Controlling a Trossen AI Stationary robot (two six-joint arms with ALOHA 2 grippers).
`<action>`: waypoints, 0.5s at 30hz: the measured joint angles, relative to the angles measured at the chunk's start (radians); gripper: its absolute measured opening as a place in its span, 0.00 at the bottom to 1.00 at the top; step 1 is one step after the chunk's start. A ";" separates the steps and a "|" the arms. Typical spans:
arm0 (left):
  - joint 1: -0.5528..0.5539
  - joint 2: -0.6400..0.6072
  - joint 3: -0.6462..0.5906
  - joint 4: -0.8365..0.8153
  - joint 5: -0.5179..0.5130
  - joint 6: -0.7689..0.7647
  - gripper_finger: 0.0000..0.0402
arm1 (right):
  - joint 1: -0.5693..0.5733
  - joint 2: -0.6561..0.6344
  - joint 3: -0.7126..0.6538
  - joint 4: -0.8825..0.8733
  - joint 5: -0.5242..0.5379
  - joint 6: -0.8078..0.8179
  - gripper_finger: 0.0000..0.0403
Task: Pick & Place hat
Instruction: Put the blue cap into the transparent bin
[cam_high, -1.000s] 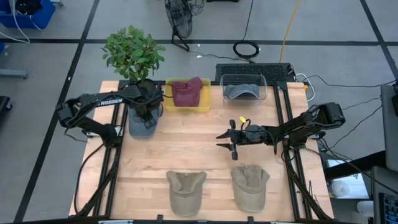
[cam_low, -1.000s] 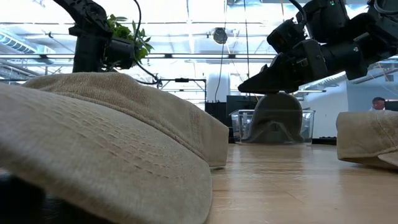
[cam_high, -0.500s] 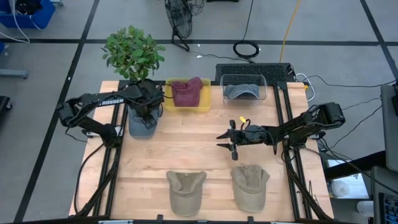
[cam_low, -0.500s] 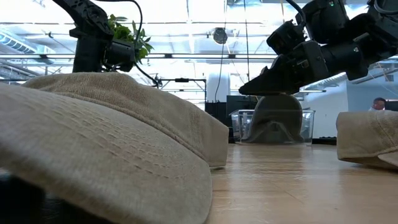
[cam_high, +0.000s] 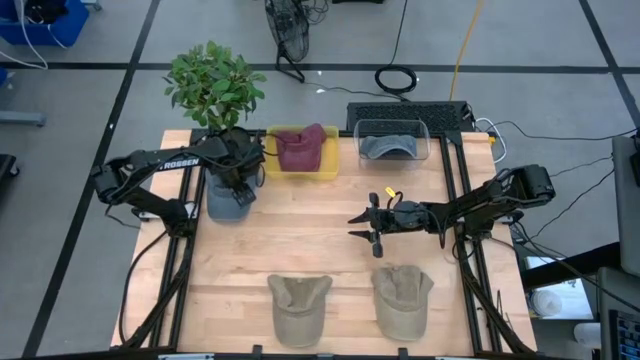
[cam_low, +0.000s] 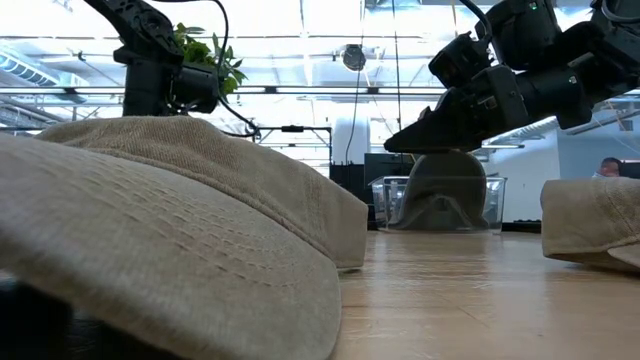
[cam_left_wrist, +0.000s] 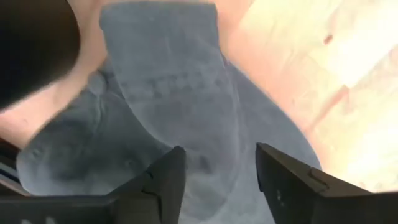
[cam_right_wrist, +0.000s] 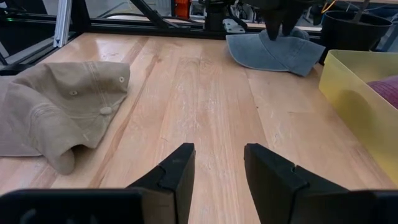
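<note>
Potted plant (cam_high: 214, 85), yellow bin (cam_high: 330, 170) & clear bin (cam_high: 423, 134) at table's back.

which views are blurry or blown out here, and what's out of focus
Low view: the tan hat nearest the lens is soft and fills the frame, and the bright room behind leaves the arms dark. Left wrist view: the blue-grey hat under the open left pincer is blurred, and the wood beside it is washed out. High and right wrist views look sharp and evenly lit.
</note>
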 joint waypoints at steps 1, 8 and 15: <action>0.000 0.000 0.000 0.002 0.006 0.003 0.45 | 0.000 0.000 0.000 -0.002 0.000 0.000 0.31; 0.000 0.027 -0.001 -0.030 0.021 0.009 0.35 | 0.000 0.000 0.000 -0.004 0.000 0.000 0.31; 0.000 0.115 -0.002 -0.029 -0.006 0.002 0.35 | 0.000 0.000 0.000 -0.013 0.000 0.000 0.31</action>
